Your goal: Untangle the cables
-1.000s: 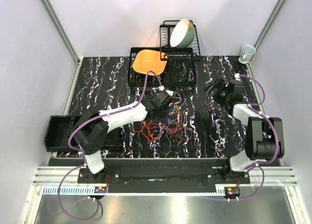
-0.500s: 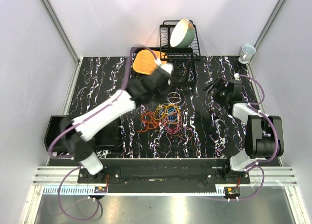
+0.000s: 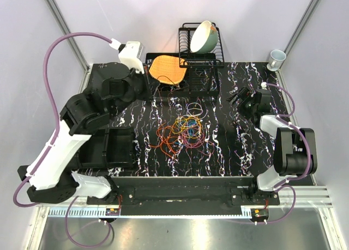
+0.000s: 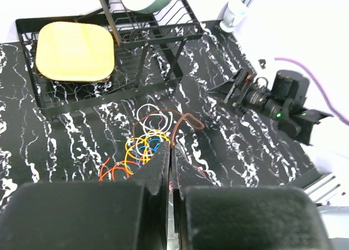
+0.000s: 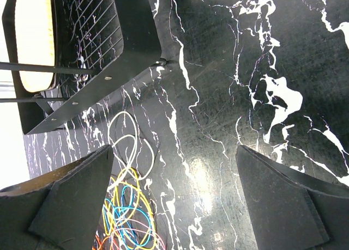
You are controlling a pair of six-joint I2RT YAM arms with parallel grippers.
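A black, white-veined marble tabletop (image 3: 229, 146) sits between pale walls. The cables (image 3: 182, 131), a loose tangle of orange, yellow, blue and purple loops, lie at its middle, in front of the wire dish rack (image 3: 202, 81) that holds an orange plate (image 3: 166, 68) and a green bowl (image 3: 203, 36). The left gripper (image 4: 169, 152) hangs high, apart from them, its fingers pressed together. The right gripper (image 5: 174, 206) sits low to the tangle's right, spread wide.
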